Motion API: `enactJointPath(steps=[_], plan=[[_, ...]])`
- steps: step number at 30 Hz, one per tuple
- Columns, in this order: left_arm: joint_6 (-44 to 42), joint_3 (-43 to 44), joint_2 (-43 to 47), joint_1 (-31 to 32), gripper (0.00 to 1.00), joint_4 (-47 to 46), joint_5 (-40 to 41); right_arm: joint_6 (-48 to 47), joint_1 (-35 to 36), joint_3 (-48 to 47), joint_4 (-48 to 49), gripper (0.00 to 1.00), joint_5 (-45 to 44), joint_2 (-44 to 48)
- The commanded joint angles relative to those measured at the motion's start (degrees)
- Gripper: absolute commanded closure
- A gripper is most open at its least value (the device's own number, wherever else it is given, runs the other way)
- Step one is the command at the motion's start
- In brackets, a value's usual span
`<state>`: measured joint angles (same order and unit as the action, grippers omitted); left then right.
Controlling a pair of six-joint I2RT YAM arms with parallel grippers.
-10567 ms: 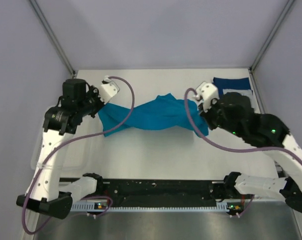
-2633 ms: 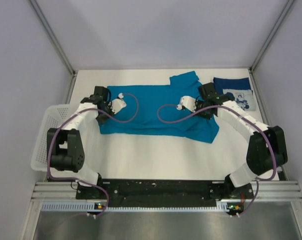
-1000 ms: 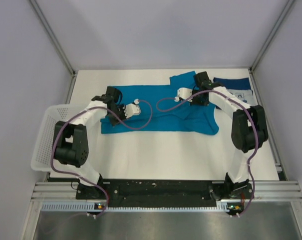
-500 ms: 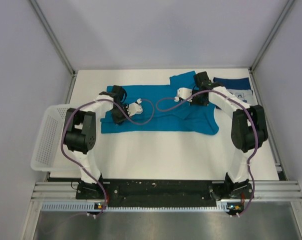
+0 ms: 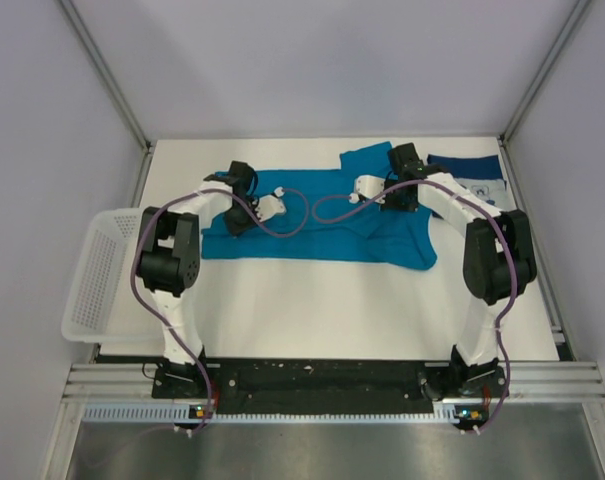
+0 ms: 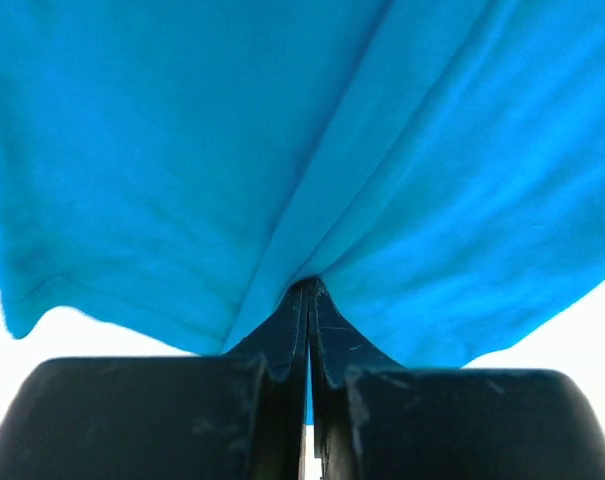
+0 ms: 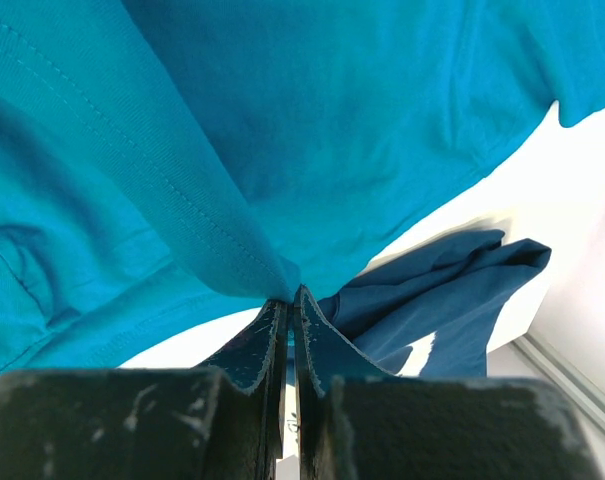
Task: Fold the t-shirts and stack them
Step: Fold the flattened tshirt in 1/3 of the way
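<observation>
Through the left wrist camera, the left tool [image 6: 307, 290] has its two dark fingers pressed together on a fold of the teal shirt [image 6: 182, 150], and the cloth rises from the pinch in a ridge and fills nearly the whole view, with pale strips showing under its hem at the lower left and lower right. Through the right wrist camera, the right tool [image 7: 290, 296] is likewise pinching the teal shirt, its fingers nipped on a stitched hem that runs up to the left. Just to the right of the fingertips lies the crumpled dark navy shirt [image 7: 437, 290] on the white bench [image 7: 542, 180], and a teal sleeve end hangs over at the upper right. From above, the teal shirt lies spread out fairly flat across the far middle of the bench, longer from left to right, with one sleeve sticking out toward the far edge. Both arms reach out over it, the left one at its far left part and the right one at its far right part beside that sleeve, with their purple cables [image 5: 292, 205] looping over the cloth. The navy shirt sits in the far right corner, just beside the teal one, its pale print facing up. A white mesh basket [image 5: 87, 280] hangs at the left edge of the bench, close beside the teal shirt's left end
</observation>
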<state>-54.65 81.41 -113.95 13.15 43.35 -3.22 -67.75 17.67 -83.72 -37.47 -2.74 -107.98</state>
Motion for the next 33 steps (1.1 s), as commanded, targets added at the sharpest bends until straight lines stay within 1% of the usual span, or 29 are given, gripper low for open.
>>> enactJointPath(steps=[1,5,8,11,13,17,19,20,22,24,25,28,29,30,33], plan=[[3.7,4.5,-0.4,-0.8,1.00,-4.8,5.0,0.2,-0.5,-2.1,0.7,1.00,1.2,2.1],[8.9,4.3,0.6,-1.7,1.00,-11.6,8.4,0.3,-0.8,-3.7,0.9,1.00,1.2,0.8],[10.4,4.4,-0.2,-2.7,1.00,-15.1,11.5,0.6,-1.1,-5.4,1.2,1.00,1.4,-0.3],[11.8,7.0,-2.0,-3.8,1.00,-14.4,14.6,0.8,-1.1,-7.1,1.3,1.00,1.9,-1.4],[12.5,6.7,-0.7,-4.4,1.00,-12.9,12.5,0.9,-1.1,-8.5,1.4,1.00,2.4,-2.4],[11.2,-1.9,9.2,-4.0,0.94,-13.4,5.1,0.7,-1.1,-10.3,2.1,1.00,2.5,-4.9],[9.0,-7.6,14.3,-3.7,0.87,-13.2,1.0,0.2,-1.0,-10.6,2.6,1.00,2.5,-5.8],[7.6,-11.1,17.3,-3.6,0.84,-12.9,-0.2,0.2,-0.8,-10.8,3.0,1.00,2.3,-6.1],[4.7,-17.0,20.8,-3.5,0.78,-12.1,-1.9,-0.5,-0.5,-11.0,3.7,1.00,1.9,-6.4],[2.0,-22.3,23.4,-3.5,0.72,-11.9,-2.1,-1.0,-0.4,-11.0,5.0,1.00,0.9,-6.8],[0.2,-25.0,24.5,-3.5,0.67,-12.3,-1.9,-1.2,-0.3,-11.0,5.7,1.00,0.5,-6.9],[-2.7,-31.8,26.4,-3.5,0.62,-17.8,2.2,-1.3,-0.3,-10.8,5.9,1.00,0.5,-7.1],[-3.3,-32.9,26.5,-3.5,0.60,-19.7,2.6,-1.4,-0.3,-10.6,5.9,1.00,0.5,-7.0],[-4.1,-33.2,26.3,-3.5,0.59,-20.4,5.0,-1.6,-0.3,-10.4,5.9,1.00,0.6,-7.0],[-4.2,-32.4,24.7,-3.5,0.59,-20.9,5.7,-1.6,-0.3,-9.5,6.1,1.00,0.7,-6.7]])
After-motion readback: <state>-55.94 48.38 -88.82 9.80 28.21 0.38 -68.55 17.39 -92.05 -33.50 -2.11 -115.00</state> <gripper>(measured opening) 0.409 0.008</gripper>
